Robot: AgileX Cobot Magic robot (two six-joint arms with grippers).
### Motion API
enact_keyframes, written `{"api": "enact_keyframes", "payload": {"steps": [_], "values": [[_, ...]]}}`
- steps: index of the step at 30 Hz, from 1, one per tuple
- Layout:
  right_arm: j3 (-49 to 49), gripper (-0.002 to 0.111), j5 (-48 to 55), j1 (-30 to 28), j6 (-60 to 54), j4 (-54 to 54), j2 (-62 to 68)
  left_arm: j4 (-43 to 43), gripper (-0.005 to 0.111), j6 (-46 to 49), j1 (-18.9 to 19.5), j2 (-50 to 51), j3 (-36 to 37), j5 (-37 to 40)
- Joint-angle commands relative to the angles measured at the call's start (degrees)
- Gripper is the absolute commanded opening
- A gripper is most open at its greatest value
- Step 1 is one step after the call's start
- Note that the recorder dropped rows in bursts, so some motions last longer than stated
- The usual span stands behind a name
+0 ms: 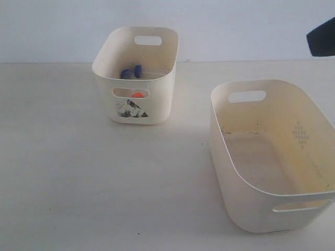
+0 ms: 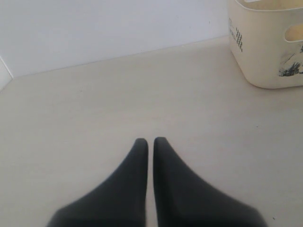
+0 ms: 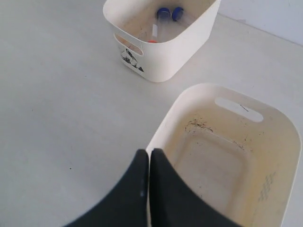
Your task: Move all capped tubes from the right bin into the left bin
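The left bin (image 1: 157,99) with the picture sticker stands at the back left. Two blue caps (image 1: 132,71) of tubes show inside it, and an orange cap (image 1: 137,95) shows through its front slot. The right wrist view looks down on the blue-capped tubes (image 3: 169,13) and an orange cap (image 3: 151,41) in this left bin (image 3: 180,52). The right bin (image 1: 246,193) holds nothing that I can see, as the right bin (image 3: 180,113) also shows from above. My right gripper (image 3: 149,153) is shut above its rim. My left gripper (image 2: 150,142) is shut over bare table, apart from the left bin (image 2: 265,52).
A pale wall runs behind the white table (image 1: 78,183). A dark piece of the right arm (image 1: 321,37) shows at the upper right edge of the exterior view.
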Motion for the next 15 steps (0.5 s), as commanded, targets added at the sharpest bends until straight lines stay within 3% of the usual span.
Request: {"api": "enact_keyframes", "payload": {"steps": [1, 15], "values": [[0.10, 0.000, -0.12, -0.19, 0.44, 0.05, -1.19, -0.18, 0.004, -0.54, -0.08, 0.03, -0.21, -0.18], [0.10, 0.000, -0.15, -0.19, -1.12, -1.79, -1.19, -0.18, 0.004, -0.54, -0.08, 0.03, -0.21, -0.18]]}}
